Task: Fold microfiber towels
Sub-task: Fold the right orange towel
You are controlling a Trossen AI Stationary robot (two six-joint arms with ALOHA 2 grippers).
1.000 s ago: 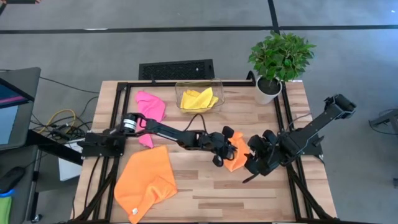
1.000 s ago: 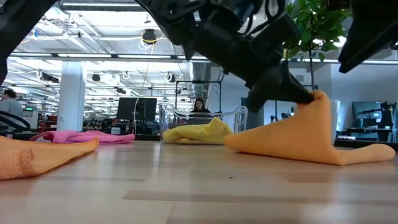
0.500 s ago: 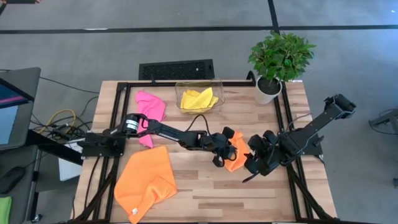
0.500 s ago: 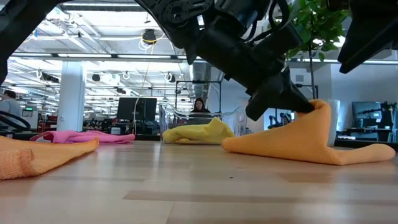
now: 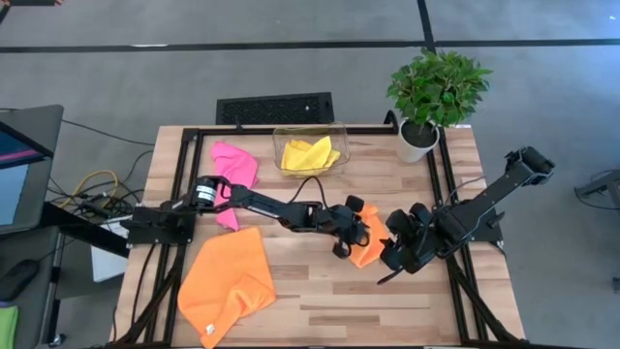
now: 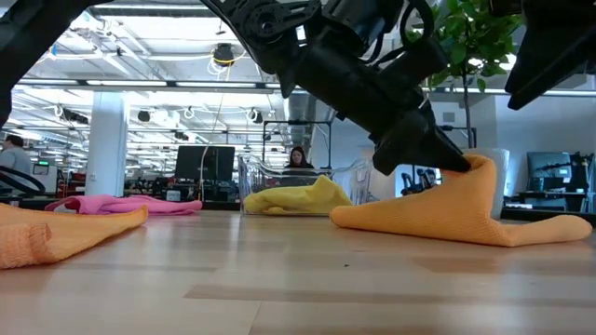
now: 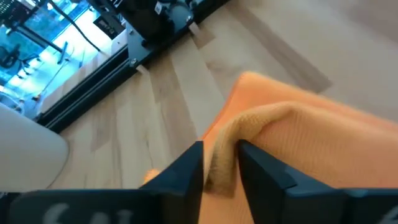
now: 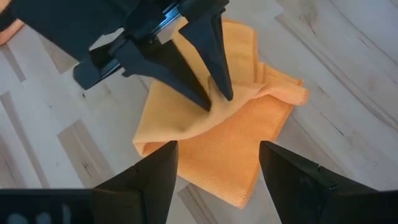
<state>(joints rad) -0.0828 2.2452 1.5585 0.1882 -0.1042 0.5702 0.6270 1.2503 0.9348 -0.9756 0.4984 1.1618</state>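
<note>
Left gripper [image 7: 219,163] at table centre is opening to release a raised ridge of the small orange towel [image 5: 367,244], cloth between its fingers [image 8: 219,81], peak lifted off the wood. Right gripper [image 8: 217,171] just at 3 o'clock of that towel, jaws spread wide, empty. Second orange towel [image 5: 228,281] at 7 o'clock, pink towel [image 5: 234,165] at 10, yellow towel [image 5: 310,153] in clear bin [image 5: 339,136] at 12.

two dark jointed arms, silver band on the left arm [image 5: 204,192], tapered matte-black fingers [image 8: 214,56]
</note>
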